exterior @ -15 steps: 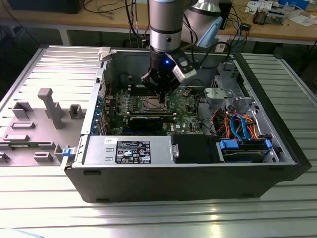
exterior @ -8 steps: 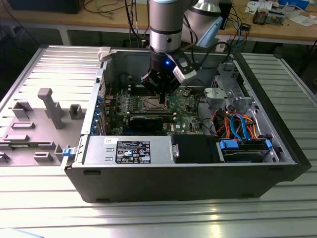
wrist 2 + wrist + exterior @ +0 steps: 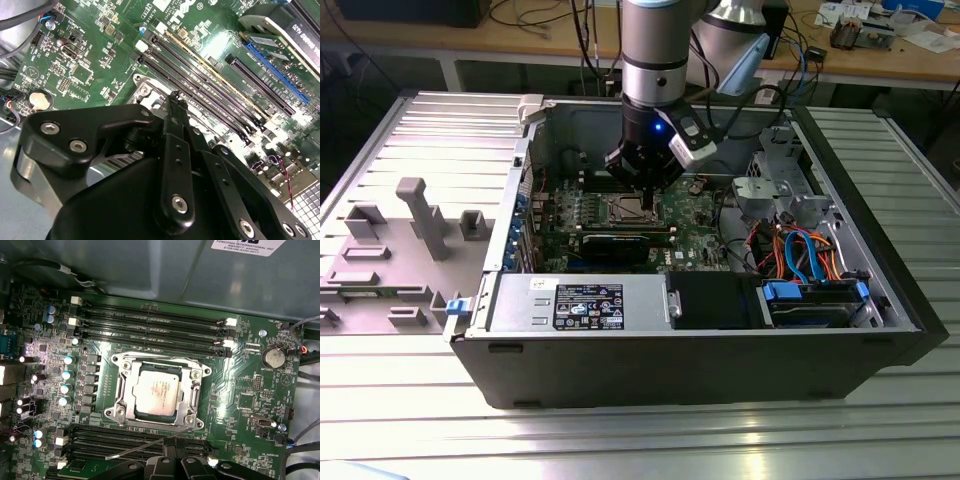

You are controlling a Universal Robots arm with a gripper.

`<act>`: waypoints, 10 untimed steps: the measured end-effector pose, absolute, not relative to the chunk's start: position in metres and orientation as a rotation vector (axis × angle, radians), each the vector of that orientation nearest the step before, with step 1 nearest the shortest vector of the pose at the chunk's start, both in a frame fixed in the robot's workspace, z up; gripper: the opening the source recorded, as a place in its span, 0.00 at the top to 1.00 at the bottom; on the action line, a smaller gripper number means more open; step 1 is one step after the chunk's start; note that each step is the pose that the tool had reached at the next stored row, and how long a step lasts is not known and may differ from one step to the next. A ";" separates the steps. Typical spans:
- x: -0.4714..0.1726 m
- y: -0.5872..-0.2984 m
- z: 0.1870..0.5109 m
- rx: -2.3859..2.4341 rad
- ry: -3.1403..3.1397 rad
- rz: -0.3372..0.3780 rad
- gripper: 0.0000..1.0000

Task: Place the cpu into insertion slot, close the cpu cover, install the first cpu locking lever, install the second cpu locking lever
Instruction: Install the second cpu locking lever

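In the first wrist view the cpu [image 3: 157, 390] lies flat in the insertion slot [image 3: 201, 373], its dull silver top showing through the window of the cpu cover [image 3: 125, 392], which is folded down over it. One thin locking lever [image 3: 135, 450] sticks out loose at a slant from the socket's edge, crossing the memory slots. My gripper [image 3: 172, 444] hangs just over that lever's socket end; I cannot tell if it touches. Its fingers [image 3: 174, 100] are shut with nothing between them. In the exterior view the gripper [image 3: 645, 190] is low inside the case, above the socket [image 3: 630, 208].
Long black memory slots [image 3: 150, 315] flank the socket on both sides. The case walls [image 3: 500, 330], the drive cage [image 3: 775, 185] and coloured cables [image 3: 800, 250] crowd the exterior view's right. A grey fixture [image 3: 420, 215] stands outside on the left.
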State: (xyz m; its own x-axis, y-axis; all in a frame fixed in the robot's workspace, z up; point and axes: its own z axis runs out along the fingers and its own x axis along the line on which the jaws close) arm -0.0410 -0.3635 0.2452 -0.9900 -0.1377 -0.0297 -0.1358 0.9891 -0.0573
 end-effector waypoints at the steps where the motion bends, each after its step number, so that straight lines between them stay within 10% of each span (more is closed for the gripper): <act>1: -0.041 -0.364 0.245 -0.213 3.099 -0.086 0.89; 10: -0.041 -0.369 0.245 -0.213 3.100 -0.086 0.89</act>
State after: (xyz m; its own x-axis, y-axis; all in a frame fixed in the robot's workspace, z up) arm -0.0410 -0.3695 0.2450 -0.9900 -0.1377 -0.0297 -0.1359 0.9891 -0.0572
